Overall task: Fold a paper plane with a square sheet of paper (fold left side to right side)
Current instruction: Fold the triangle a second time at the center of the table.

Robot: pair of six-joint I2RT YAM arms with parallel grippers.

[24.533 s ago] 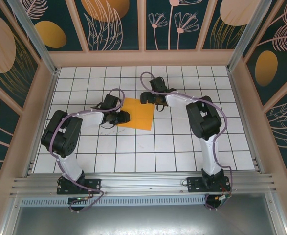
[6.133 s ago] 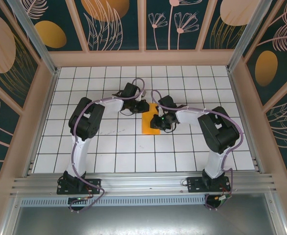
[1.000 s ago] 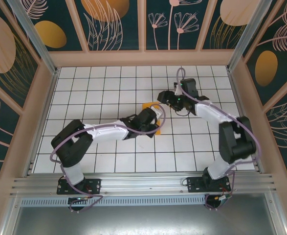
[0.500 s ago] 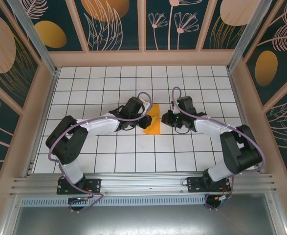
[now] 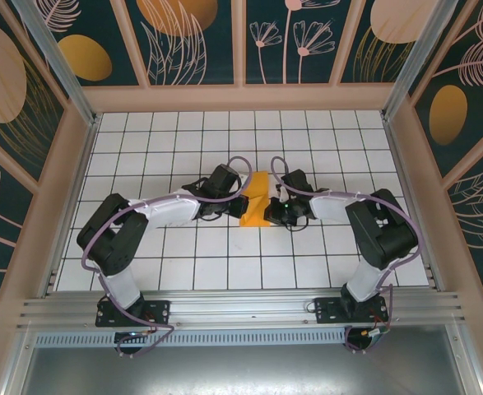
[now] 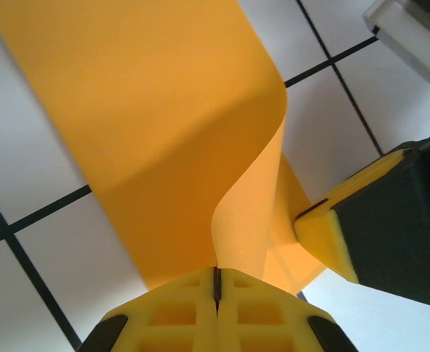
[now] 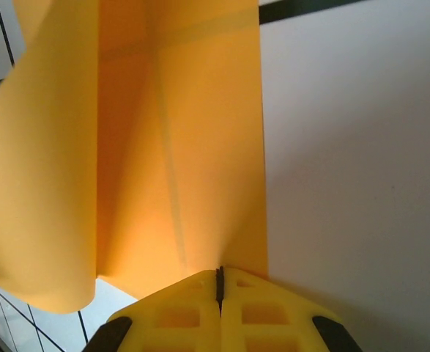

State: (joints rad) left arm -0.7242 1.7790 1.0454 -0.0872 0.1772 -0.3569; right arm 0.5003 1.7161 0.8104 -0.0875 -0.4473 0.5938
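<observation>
White grid-tiled table (image 5: 183, 271) bore the thin orange-yellow square sheet of paper (image 5: 256, 202): left gripper (image 6: 216, 271) pinched its lifted flap for folding, right gripper (image 7: 220, 273), jaws shut, apparently pinned the base.

From above, the left gripper (image 5: 241, 202) and right gripper (image 5: 274, 211) hide the side edges of the paper (image 5: 255, 206), which runs off the top of both wrist views, their fingers (image 6: 189, 293) cut off below.

Ahead of the left gripper (image 5: 241, 202), the lifted paper flap (image 6: 247, 198) and the right gripper (image 5: 277, 211) bar passage. Open tiled table (image 5: 225, 257) lies to either side of both grippers.
</observation>
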